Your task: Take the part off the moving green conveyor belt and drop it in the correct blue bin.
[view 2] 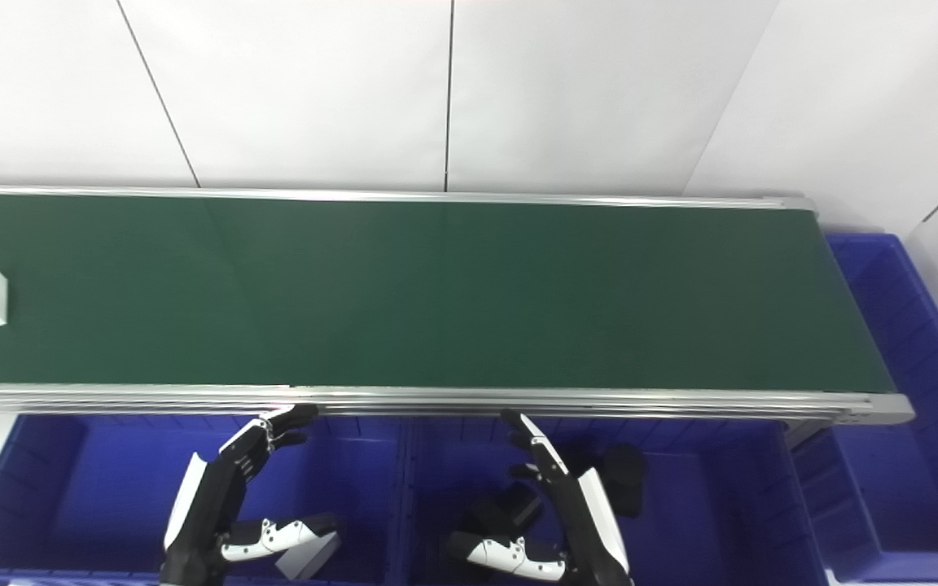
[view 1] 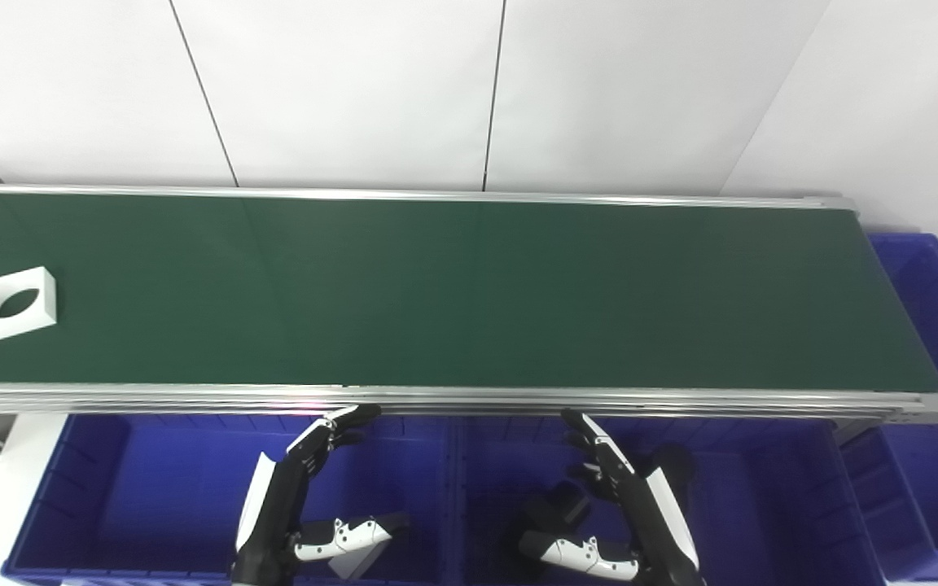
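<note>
A: Where is the part right now?

B: The white square block with a round hole through it lies flat on the long dark green conveyor belt, at the far left end, roughly midway between the near and far rails. Nothing touches it.

A: And the hands?

B: Both hang below the near rail, over the blue plastic bins that sit side by side along the near side. The left hand has its fingers spread and slightly curled, thumb held apart, holding nothing. The right hand is the same: fingers apart, empty. Both are well apart from the block.

A: How do you think it will handle?

B: It looks like rigid plastic, likely light and stiff, with smooth faces that could slip. I would pinch it across two opposite flat sides, thumb on one and fingers on the other. Hooking the hole seems less sure.

A: Which hand?

B: Probably the left, since the block is on that side. Another blue bin stands past the belt's right end; which bin is correct I cannot tell.
</note>
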`<state>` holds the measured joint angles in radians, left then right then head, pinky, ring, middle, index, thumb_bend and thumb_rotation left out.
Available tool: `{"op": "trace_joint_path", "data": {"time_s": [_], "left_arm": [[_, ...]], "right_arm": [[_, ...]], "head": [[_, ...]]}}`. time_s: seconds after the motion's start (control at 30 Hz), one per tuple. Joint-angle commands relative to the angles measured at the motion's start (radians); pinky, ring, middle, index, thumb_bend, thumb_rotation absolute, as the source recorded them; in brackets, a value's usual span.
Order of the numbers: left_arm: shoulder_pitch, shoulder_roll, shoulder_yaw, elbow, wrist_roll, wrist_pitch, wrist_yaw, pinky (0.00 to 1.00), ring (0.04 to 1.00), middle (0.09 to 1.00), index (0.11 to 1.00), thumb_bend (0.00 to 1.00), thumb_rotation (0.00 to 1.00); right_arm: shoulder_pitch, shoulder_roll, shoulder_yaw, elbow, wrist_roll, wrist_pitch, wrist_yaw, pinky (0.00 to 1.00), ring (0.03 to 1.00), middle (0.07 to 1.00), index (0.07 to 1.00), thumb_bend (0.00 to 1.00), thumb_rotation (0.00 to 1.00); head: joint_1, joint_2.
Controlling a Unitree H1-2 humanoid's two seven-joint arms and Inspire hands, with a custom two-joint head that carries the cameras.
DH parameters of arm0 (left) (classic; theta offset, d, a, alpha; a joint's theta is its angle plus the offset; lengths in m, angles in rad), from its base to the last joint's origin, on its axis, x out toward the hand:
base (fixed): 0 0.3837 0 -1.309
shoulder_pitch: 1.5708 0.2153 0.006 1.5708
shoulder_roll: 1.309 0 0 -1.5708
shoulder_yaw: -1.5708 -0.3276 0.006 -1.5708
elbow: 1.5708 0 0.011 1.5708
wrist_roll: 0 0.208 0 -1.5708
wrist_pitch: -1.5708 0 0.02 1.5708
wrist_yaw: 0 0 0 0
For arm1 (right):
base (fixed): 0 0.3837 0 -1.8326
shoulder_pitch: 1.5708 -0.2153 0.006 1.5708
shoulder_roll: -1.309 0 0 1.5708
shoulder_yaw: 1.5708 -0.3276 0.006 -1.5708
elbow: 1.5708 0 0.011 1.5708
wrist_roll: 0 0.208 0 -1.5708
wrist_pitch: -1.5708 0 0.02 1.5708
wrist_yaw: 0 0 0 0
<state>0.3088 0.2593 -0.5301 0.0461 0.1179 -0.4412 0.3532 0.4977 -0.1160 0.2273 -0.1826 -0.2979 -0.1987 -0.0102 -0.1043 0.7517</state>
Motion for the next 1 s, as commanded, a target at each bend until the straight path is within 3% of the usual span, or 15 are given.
{"op": "trace_joint_path", "data": {"time_s": [0.0, 0.13, 0.23, 0.4, 0.9, 0.97], "left_arm": [[-0.014, -0.004, -0.003, -0.01, -0.001, -0.029, 0.0, 0.74, 0.797, 0.798, 0.734, 0.82, 0.32], [-0.015, -0.009, -0.009, 0.011, -0.002, -0.029, -0.002, 0.74, 0.792, 0.795, 0.729, 0.84, 0.32], [-0.021, -0.015, -0.021, 0.035, 0.006, -0.029, 0.008, 0.73, 0.784, 0.79, 0.723, 0.86, 0.31], [-0.036, -0.016, -0.046, 0.063, 0.015, -0.029, 0.033, 0.7, 0.752, 0.768, 0.7, 0.88, 0.25], [-0.077, -0.005, -0.11, 0.106, 0.023, -0.029, 0.116, 0.66, 0.726, 0.747, 0.677, 0.93, 0.25], [-0.076, -0.005, -0.11, 0.099, 0.012, -0.029, 0.115, 0.65, 0.723, 0.745, 0.675, 0.94, 0.25]], "right_arm": [[-0.008, 0.002, -0.002, -0.013, -0.002, -0.051, -0.007, 0.73, 0.877, 0.919, 0.912, 0.87, 0.42], [-0.013, -0.004, -0.006, 0.023, -0.013, -0.084, -0.019, 0.76, 0.884, 0.916, 0.909, 0.87, 0.41], [-0.017, -0.016, -0.011, 0.054, 0.006, -0.114, -0.014, 0.75, 0.893, 0.928, 0.915, 0.86, 0.41], [-0.03, -0.028, -0.021, 0.109, 0.041, -0.166, -0.009, 0.72, 0.894, 0.938, 0.926, 0.85, 0.38], [-0.048, -0.03, -0.035, 0.156, 0.025, -0.186, -0.018, 0.71, 0.929, 0.957, 0.927, 0.84, 0.34], [-0.048, -0.03, -0.036, 0.157, 0.026, -0.184, -0.016, 0.74, 0.927, 0.955, 0.929, 0.84, 0.34]], "head": [[0.017, -0.014], [0.066, -0.061], [0.143, -0.118], [0.207, -0.166], [0.263, -0.225], [0.269, -0.228]]}}
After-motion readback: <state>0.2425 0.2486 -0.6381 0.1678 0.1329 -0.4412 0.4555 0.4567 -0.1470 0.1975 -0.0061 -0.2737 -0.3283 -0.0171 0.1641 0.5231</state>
